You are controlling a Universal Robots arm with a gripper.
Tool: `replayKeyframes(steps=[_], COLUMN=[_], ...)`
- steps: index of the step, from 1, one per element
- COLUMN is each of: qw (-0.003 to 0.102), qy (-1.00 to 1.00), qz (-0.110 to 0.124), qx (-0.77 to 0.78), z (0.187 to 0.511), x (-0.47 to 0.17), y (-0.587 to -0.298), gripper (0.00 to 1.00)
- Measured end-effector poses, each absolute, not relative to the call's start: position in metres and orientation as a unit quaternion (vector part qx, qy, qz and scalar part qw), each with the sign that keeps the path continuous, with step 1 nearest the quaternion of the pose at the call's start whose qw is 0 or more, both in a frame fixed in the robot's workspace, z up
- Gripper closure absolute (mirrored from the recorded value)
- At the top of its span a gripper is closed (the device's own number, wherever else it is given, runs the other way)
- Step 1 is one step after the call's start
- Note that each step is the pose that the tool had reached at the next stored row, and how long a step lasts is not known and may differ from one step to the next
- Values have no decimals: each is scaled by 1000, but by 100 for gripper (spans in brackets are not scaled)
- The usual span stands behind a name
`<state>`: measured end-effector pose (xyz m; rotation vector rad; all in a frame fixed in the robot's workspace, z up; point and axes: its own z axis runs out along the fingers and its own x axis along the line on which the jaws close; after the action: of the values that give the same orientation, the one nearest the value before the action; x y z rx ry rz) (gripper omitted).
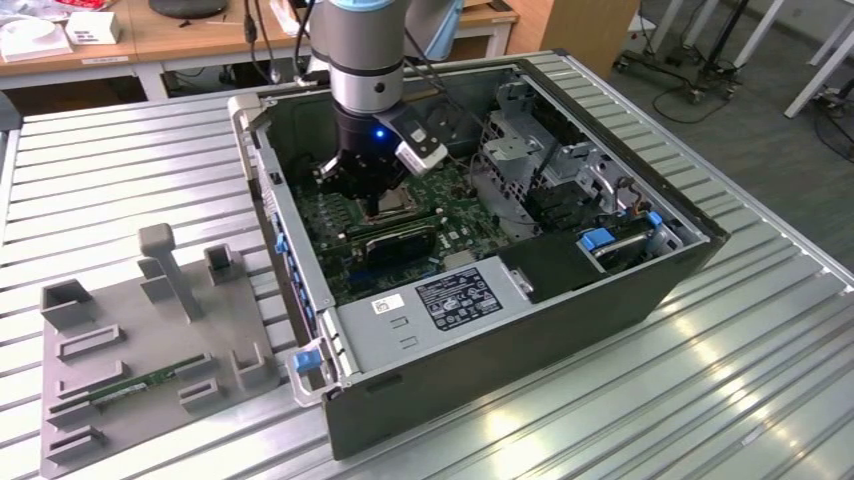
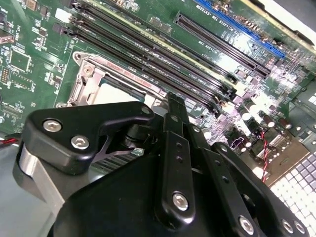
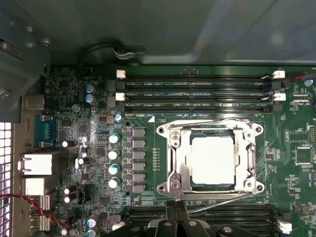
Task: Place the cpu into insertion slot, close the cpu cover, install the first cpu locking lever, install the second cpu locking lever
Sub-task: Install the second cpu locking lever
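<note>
Black gripper linkage (image 2: 173,163) crowds the second wrist view, poised just above the insertion slot (image 3: 213,160); its fingers are pressed together. Seated in that slot lies the cpu (image 3: 213,159), with the cpu cover (image 3: 180,168) down around it, so I judge the levers are the work in hand, calling for a steady push across the wire rather than along it. From the exterior view comes the wider picture: the arm reaching down into the open computer case (image 1: 641,280) on the slatted table (image 1: 120,170).
</note>
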<state>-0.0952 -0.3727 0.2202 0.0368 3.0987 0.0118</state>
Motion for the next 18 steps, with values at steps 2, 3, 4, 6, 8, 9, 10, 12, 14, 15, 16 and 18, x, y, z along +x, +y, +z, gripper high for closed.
replayKeyframes(steps=[2,3,4,6,8,9,10,12,14,15,16,18], qw=[21,21,21,21,21,21,21,21,21,21,21,21], qy=[1000,1000,1000,1000,1000,1000,1000,1000,1000,1000,1000,1000], qz=[4,4,4,4,4,4,4,4,4,4,4,4], qx=[12,12,12,12,12,12,12,12,12,12,12,12], z=[219,219,218,215,213,212,212,211,211,211,210,210], x=[-96,-96,-96,-97,-98,-98,-98,-98,-98,-98,-98,-98], y=[-373,-373,-373,-373,-373,-373,-373,-373,-373,-373,-373,-373], gripper=[89,89,89,89,89,89,89,89,89,89,89,89])
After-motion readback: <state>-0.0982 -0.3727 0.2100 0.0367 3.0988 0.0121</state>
